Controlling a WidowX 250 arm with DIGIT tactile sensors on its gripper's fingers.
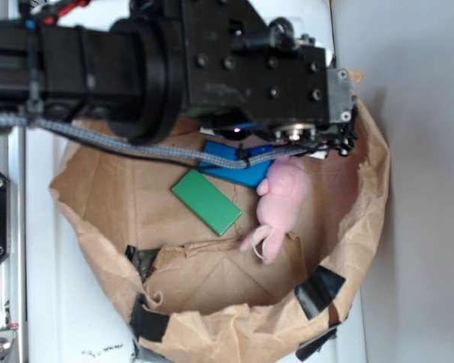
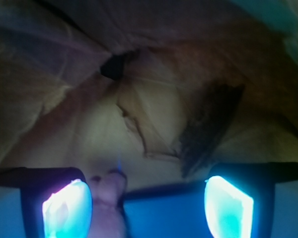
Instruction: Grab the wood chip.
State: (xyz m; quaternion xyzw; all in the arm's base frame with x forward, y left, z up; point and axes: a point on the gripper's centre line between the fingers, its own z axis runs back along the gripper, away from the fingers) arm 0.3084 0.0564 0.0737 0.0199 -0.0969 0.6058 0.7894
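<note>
From the exterior view, one brown paper bag [image 1: 106, 249] holds three things: one green block [image 1: 207, 201], one blue block [image 1: 238, 165], one pink plush toy [image 1: 278, 200]; the blue block lies partly under the gripper [image 1: 318, 144], touching the toy; the bag's floor lies bare below the green block. In the wrist view, two glowing fingers [image 2: 67, 208] stand apart; blue block [image 2: 164, 213] between them, toy [image 2: 108, 198] beside the left one.

Two blocks: green block [image 1: 207, 201], blue block [image 1: 238, 162]; one pink toy [image 1: 281, 198]

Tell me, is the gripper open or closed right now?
Open: in the wrist view the gripper has its two glowing pads wide apart, the blue block showing between.
</note>
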